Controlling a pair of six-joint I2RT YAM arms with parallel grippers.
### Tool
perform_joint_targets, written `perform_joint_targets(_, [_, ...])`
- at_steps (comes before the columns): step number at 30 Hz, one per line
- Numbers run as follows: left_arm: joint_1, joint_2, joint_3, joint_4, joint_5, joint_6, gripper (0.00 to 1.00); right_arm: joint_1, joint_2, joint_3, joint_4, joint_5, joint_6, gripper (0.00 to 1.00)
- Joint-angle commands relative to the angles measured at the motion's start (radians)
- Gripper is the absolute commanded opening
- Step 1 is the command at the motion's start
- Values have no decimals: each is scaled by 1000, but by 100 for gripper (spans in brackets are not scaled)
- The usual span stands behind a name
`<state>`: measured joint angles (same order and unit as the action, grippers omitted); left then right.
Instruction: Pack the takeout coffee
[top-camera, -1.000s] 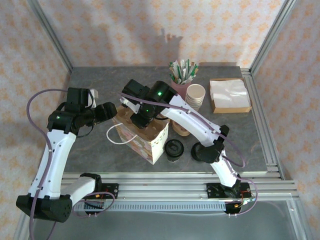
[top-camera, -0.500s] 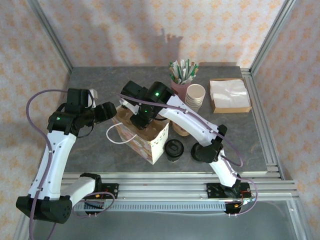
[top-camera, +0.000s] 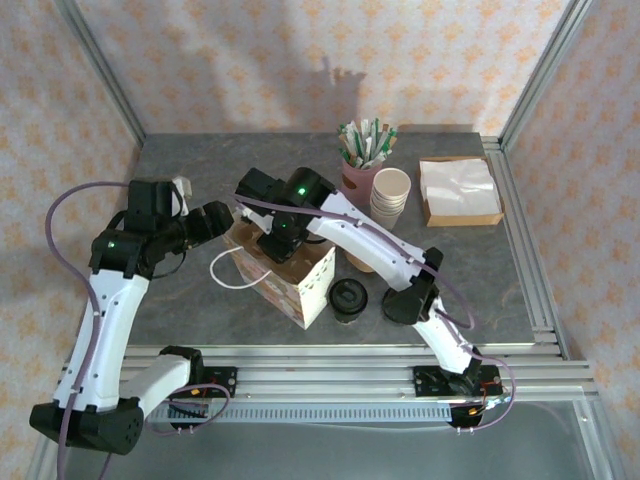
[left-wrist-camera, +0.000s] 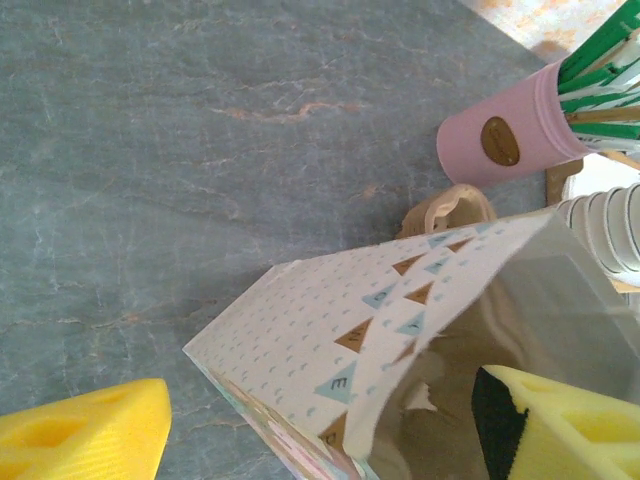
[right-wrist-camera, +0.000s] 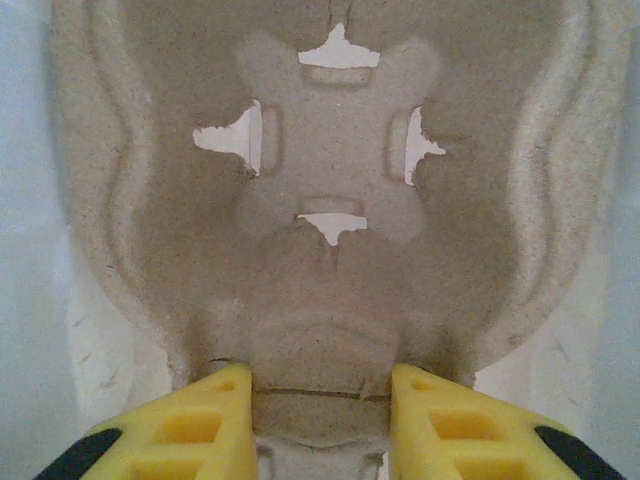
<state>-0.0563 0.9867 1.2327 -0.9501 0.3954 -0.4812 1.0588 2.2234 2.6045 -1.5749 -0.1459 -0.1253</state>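
The takeout coffee (top-camera: 349, 297) is stood just right of the bag (top-camera: 290, 272), nearer the right arm (top-camera: 385, 250). A cup tray (right-wrist-camera: 335, 200) is gripped by the right gripper (right-wrist-camera: 320, 400) inside the bag. The left gripper (left-wrist-camera: 315, 425) is held open.

bag (left-wrist-camera: 400, 300): patterned, open, on grey table (left-wrist-camera: 150, 150)
left claw (left-wrist-camera: 320, 432): spread wide, one finger at bag's mouth, one outside
pink cup (left-wrist-camera: 500, 145): behind bag
cup carrier (left-wrist-camera: 445, 210): tan edge behind bag

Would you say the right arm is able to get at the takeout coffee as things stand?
Probably not yet: the right gripper is down in the paper bag, shut on the pulp carrier. The takeout coffee itself stands in the open beside the bag.
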Motion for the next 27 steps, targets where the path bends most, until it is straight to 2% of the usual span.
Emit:
perform_joint_targets(1, [7, -31, -10, 33, 16, -25, 81, 2, 13, -3, -21, 8, 19, 31])
perform_joint_targets(9, [7, -64, 13, 4, -97, -47, 81, 3, 40, -4, -27, 10, 25, 31])
perform_joint_targets(15, [7, -92, 17, 0, -168, -120, 80, 2, 56, -6, -36, 16, 50, 31])
perform_joint_targets(27, [8, -88, -5, 5, -176, -137, 79, 7, 64, -16, -61, 33, 100, 31])
